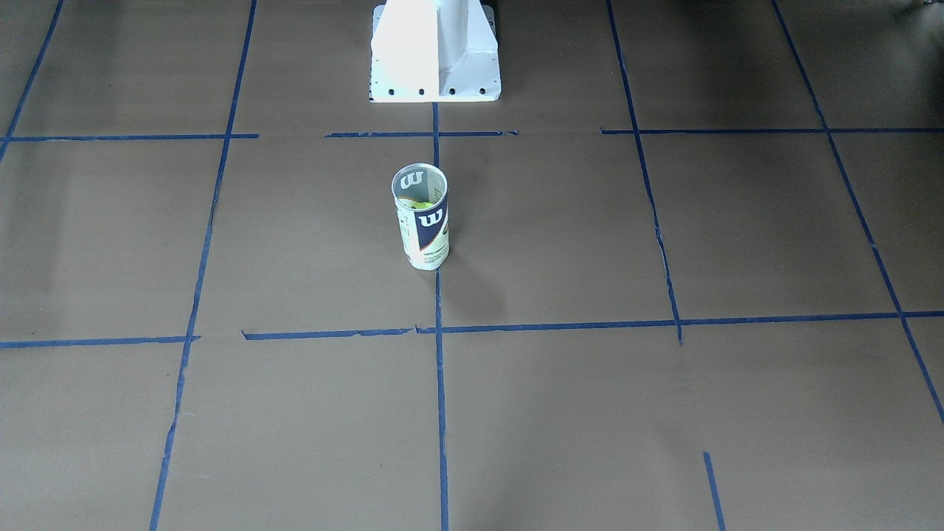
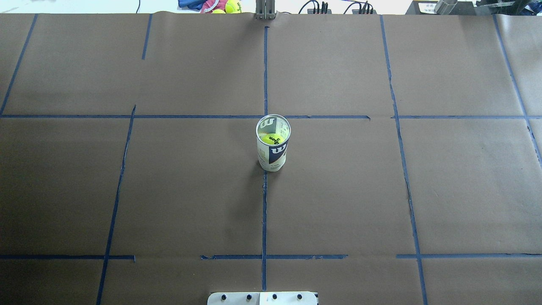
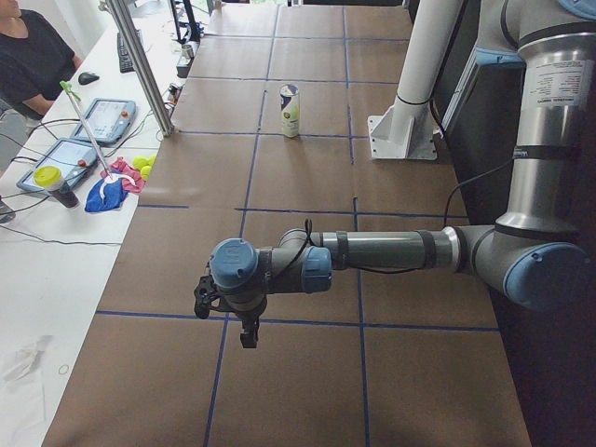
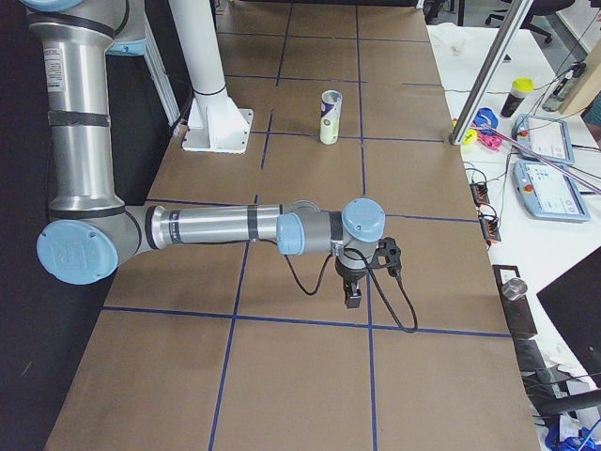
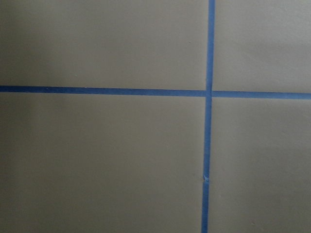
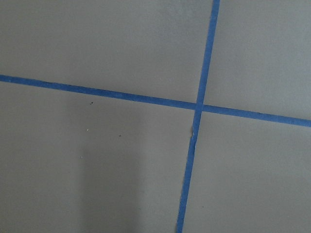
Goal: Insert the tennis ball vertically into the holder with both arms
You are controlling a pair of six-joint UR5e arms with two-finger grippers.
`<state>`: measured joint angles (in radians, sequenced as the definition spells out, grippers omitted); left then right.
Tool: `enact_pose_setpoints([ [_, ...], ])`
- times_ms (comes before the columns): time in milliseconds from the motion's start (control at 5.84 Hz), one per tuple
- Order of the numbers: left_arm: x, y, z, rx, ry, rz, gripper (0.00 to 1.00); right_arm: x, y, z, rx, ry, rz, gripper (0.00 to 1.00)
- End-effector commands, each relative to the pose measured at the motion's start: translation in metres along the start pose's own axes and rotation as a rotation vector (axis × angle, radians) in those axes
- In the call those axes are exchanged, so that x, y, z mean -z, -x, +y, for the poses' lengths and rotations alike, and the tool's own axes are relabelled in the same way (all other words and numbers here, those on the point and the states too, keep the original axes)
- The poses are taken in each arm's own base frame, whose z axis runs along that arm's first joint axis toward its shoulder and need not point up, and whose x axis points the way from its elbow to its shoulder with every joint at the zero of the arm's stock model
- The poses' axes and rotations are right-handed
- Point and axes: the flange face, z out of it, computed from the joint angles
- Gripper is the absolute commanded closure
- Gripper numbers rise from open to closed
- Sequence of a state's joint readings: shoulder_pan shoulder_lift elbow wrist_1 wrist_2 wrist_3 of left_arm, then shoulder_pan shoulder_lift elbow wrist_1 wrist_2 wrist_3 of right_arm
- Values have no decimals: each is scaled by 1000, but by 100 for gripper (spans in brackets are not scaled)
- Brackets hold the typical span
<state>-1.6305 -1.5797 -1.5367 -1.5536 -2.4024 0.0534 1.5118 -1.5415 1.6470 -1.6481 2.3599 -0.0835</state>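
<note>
The holder (image 2: 273, 146) is a clear plastic can with a metal rim around its open mouth, a pale lower wall and a navy and white label. It stands upright on the brown-paper worktop (image 2: 169, 190), long axis vertical and mouth facing up. It sits on the central blue tape line (image 2: 264, 212), near the middle of the grid and in front of the white pedestal base (image 1: 435, 51). A white "W" shows on the navy band outside, and a second "W" shows through the far wall just under the rim. The smaller print lower on the can is too small to read. The tennis ball (image 2: 272, 139), fuzzy and bright yellow-green, lies inside the can below the rim, and its black lettering is only partly legible. The left pincer (image 3: 244, 326) and the right pincer (image 4: 353, 296) hang pointing down over opposite ends of the worktop, well apart from the holder. Neither has hold of anything visible, and how far either is open cannot be told from these side views. Both wrist cameras show only bare paper and crossed tape.
</note>
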Motion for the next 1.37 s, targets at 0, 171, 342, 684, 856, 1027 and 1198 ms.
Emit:
enact_pose_setpoints([
  [0,1,-2,-1,2,-2,-3,0,-3,-6,10,-5,18,-4,0],
  [171,3,-6,-3,2,1,-2,0,-7,-10,13,-19,26,-2,0],
  [342,10,-14,-3,65,60,-1,0,-8,-11,14,-18,27,0,0],
  [684,13,-12,5,5,69,-64,0,-10,-13,18,-30,32,2,0],
  [856,11,-10,8,-61,81,-58,0,-10,-13,18,-29,32,2,0],
  [1027,11,-11,11,-61,83,-58,0,-12,-14,20,-31,34,2,0],
  [1198,9,-14,16,-52,81,-15,0,-11,-14,20,-30,33,2,0],
])
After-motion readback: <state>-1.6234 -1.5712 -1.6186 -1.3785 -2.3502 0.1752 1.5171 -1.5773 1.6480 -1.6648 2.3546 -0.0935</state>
